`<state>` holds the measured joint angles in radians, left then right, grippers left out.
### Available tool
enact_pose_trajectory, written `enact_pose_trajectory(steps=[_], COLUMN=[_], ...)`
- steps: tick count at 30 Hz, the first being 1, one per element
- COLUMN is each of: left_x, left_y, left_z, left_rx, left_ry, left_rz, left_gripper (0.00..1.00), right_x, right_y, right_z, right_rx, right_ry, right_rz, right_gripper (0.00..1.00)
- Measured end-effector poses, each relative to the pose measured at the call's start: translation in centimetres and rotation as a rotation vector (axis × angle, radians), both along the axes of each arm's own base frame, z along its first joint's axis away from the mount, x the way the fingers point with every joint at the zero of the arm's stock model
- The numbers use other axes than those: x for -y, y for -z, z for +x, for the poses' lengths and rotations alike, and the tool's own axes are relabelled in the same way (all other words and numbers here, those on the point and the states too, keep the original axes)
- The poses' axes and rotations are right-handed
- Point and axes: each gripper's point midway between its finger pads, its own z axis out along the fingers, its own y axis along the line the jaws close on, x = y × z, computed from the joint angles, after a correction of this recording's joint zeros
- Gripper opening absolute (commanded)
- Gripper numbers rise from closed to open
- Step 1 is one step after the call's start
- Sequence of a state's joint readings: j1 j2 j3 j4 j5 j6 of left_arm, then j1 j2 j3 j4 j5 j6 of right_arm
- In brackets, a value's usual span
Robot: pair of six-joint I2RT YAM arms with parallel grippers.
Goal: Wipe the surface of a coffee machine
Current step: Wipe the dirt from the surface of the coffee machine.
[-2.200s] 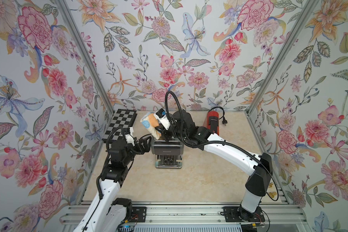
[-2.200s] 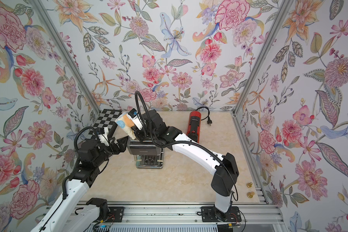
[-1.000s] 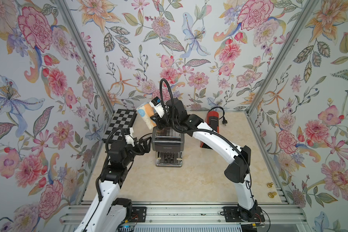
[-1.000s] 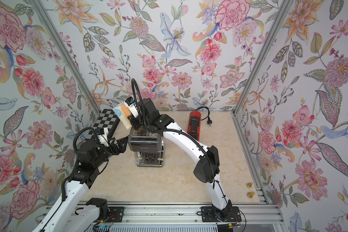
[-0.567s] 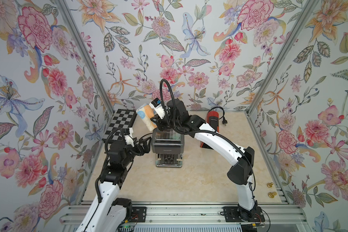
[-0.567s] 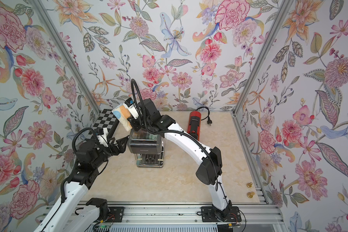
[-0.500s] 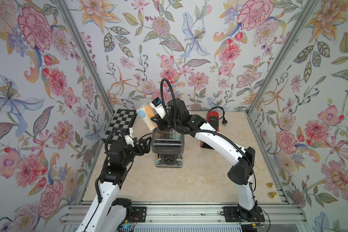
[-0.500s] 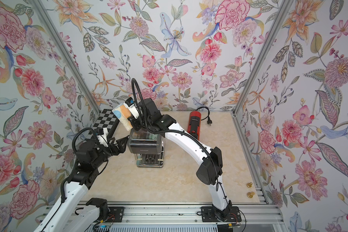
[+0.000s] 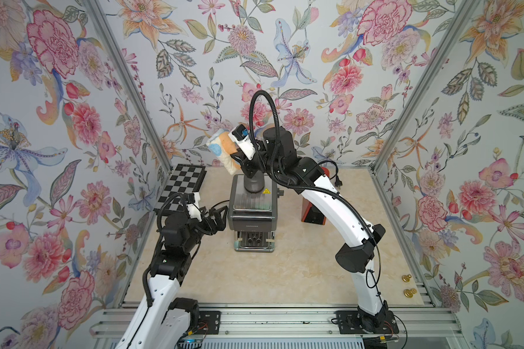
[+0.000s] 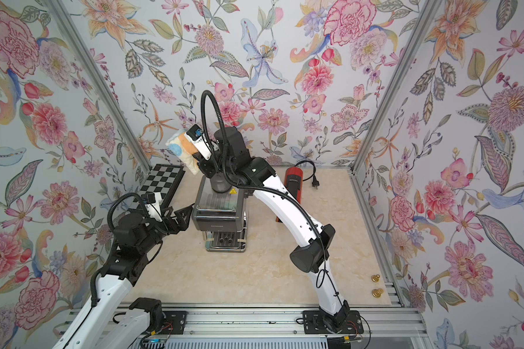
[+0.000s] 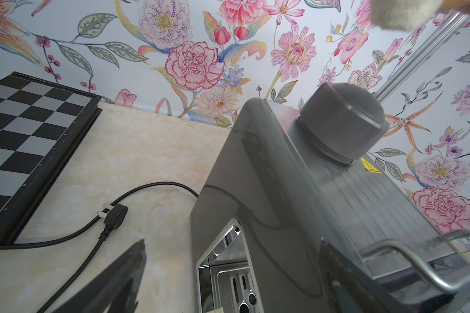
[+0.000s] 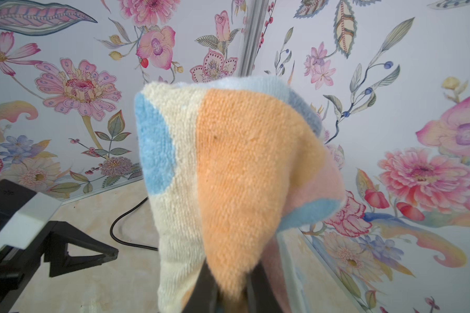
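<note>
The grey coffee machine (image 9: 251,211) (image 10: 218,208) (image 11: 296,203) stands mid-table, a round knob at the back of its top. My right gripper (image 9: 237,157) (image 10: 195,158) (image 12: 232,271) is shut on a folded orange, cream and blue cloth (image 9: 224,149) (image 10: 180,151) (image 12: 228,176). It holds the cloth in the air above and behind the machine's back left corner, clear of the top. My left gripper (image 9: 221,215) (image 10: 185,215) (image 11: 232,242) is open at the machine's left side, its fingers either side of the front left edge.
A folded chessboard (image 9: 182,187) lies flat on the table by the left wall. A red appliance (image 10: 291,187) with a cord lies right of the machine. The machine's black cord and plug (image 11: 114,214) lie on the table to its left. Two brass weights (image 9: 409,285) sit front right.
My right arm has lifted the cloth off the machine's top left and carried it up and back. In the last half second it lifts the cloth clearly higher. The left arm has not moved.
</note>
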<state>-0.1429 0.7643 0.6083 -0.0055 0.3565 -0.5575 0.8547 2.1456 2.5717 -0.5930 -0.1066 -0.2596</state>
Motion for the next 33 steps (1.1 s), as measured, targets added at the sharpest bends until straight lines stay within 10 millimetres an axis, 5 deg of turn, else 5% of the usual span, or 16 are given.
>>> enact_pose_trajectory(steps=[9,23,33], left_x=[0.0,0.1,0.0], left_y=[0.1,0.8,0.7], left_z=[0.0,0.3,0.3], left_rx=[-0.002,-0.025,-0.016], left_ry=[0.003,0.002,0.003], left_rz=[-0.001,0.003,0.02], left_gripper=[0.99,0.99,0.99], right_x=[-0.5,1.6,7.5], right_y=[7.9,7.1,6.7], right_z=[3.6,5.9,10.7], right_rx=[0.06,0.056,-0.006], right_ry=[0.074,0.108,0.093], right_rz=[-0.262,-0.23,-0.165], right_gripper=[0.0,0.0,0.0])
